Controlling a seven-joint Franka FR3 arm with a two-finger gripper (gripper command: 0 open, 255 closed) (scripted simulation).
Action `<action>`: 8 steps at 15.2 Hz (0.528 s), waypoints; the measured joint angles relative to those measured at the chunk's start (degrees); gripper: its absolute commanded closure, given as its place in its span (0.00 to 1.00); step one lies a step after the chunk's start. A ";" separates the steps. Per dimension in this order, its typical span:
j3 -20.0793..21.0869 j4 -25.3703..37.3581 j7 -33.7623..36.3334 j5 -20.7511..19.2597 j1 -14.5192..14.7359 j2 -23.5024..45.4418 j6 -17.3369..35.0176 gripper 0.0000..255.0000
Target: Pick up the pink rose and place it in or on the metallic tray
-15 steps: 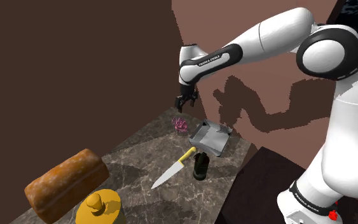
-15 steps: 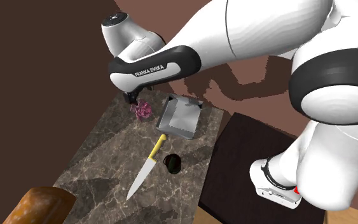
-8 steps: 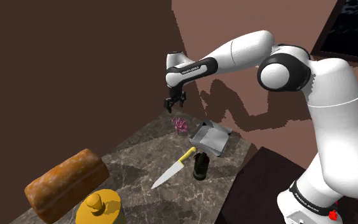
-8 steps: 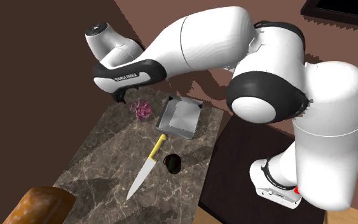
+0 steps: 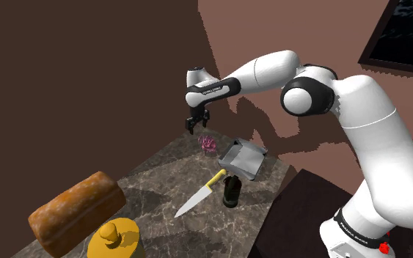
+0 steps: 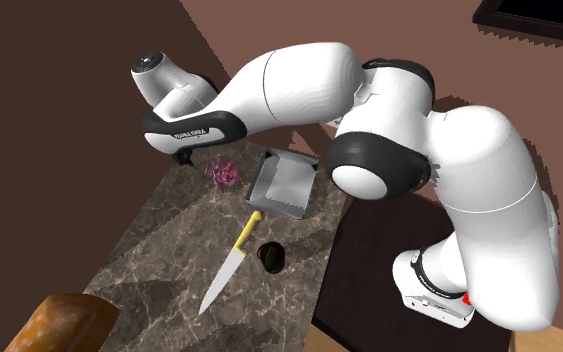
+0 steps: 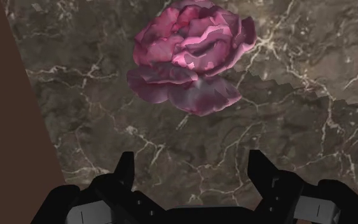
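Observation:
The pink rose (image 5: 208, 143) (image 6: 223, 173) (image 7: 190, 55) lies on the dark marble counter near its far end, close to the brown wall. Just beside it sits the metallic tray (image 5: 243, 158) (image 6: 282, 185), a shallow grey rectangular pan. My black gripper (image 5: 197, 125) (image 7: 191, 170) hangs above the counter, a little toward the wall from the rose. Its fingers stand apart with nothing between them. In the wrist view the rose lies ahead of the fingertips, not touched.
A yellow-handled knife (image 5: 201, 193) (image 6: 230, 262) lies mid-counter next to a dark round bottle (image 5: 231, 190) (image 6: 269, 256). A bread loaf (image 5: 76, 212) (image 6: 61, 322) and a yellow lidded pot (image 5: 114, 240) sit at the near end. The brown wall (image 5: 87, 80) runs along the counter's far side.
The arm has swung toward the shoulder view's left and lowered a little, carrying the gripper from over the tray side to the wall side of the rose. Nothing on the counter moved.

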 measured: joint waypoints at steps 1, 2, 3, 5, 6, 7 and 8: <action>-0.01 -0.04 -0.02 -0.01 -0.03 0.51 0.55 0.00; -0.01 -0.70 -0.02 -0.01 -0.05 0.67 1.36 0.00; -0.02 -0.97 0.00 -0.02 -0.05 0.85 1.79 0.00; -0.02 -0.59 0.00 -0.02 -0.06 1.28 1.87 0.00; -0.03 -0.61 -0.01 -0.02 -0.07 1.31 1.92 0.00; -0.03 -0.59 -0.01 -0.02 -0.07 1.34 1.94 0.00; -0.03 -0.59 -0.02 -0.02 -0.08 1.35 1.95 0.00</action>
